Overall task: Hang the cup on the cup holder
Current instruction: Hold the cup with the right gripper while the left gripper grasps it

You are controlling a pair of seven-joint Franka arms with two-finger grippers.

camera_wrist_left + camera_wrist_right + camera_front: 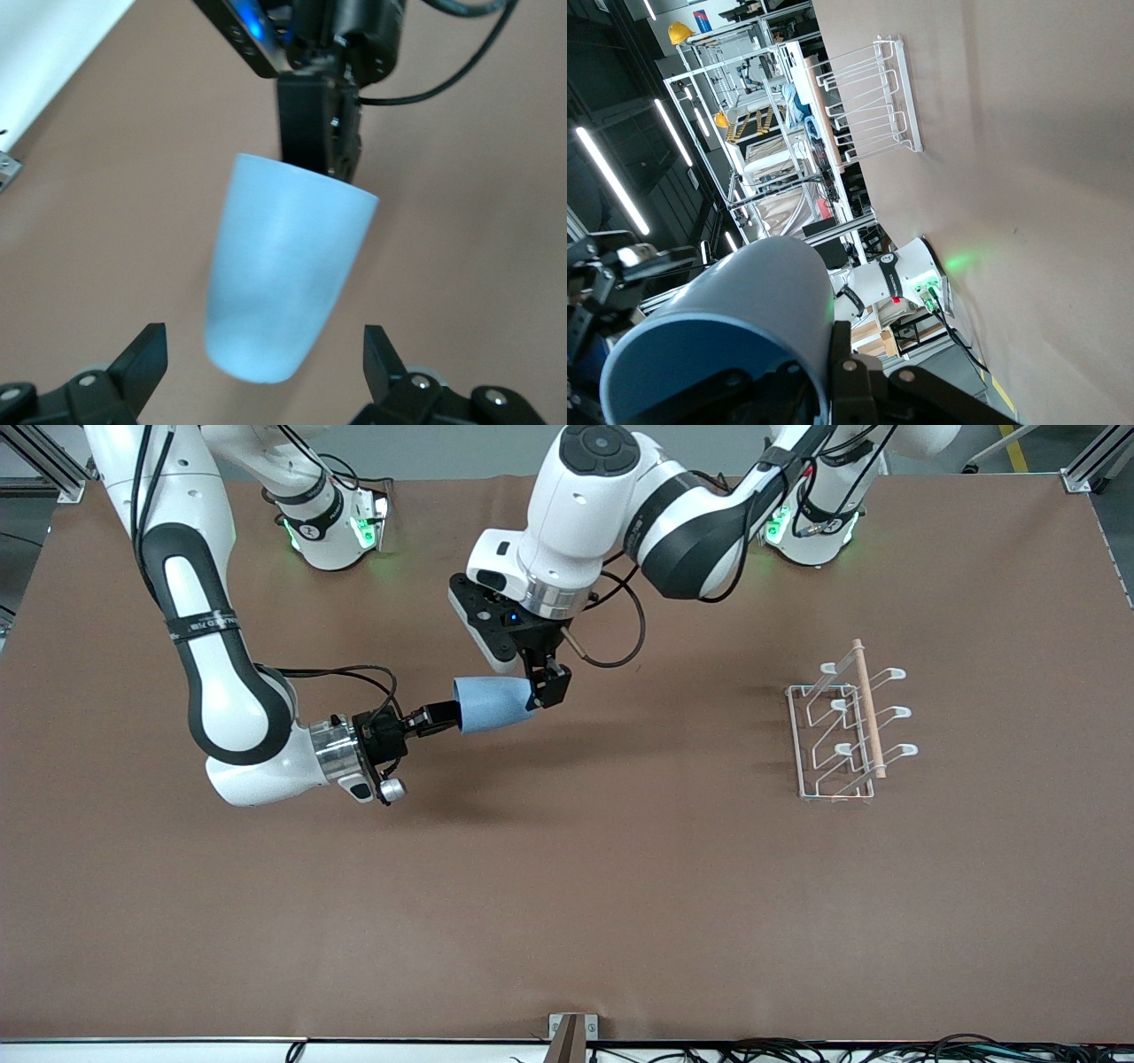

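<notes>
The bare brown bench (567,921) fills the part nearest the front camera; above its middle the cup (493,704) hangs on its side in the air between the two arms. The right gripper (440,716) has its jaws pinched on the cup's rim wall, one inside the mouth and one outside, as the right wrist view shows. The left gripper (542,684) sits at the cup's narrow closed end with its jaws wide, one to each side of the base and, in the left wrist view, not touching it. This looks like a handover from right to left. To do it well, the left jaws should likely close squarely across the tapered base, deep enough that the smooth plastic cannot squirt out, and the right jaws should let go only once that grip is firm; the left arm must also leave the mouth free, since a prong has to enter it. The cup looks empty in the part of its mouth that shows. The holder (840,731) stands well apart, toward the left arm's end of the bench, with nothing on any prong.
</notes>
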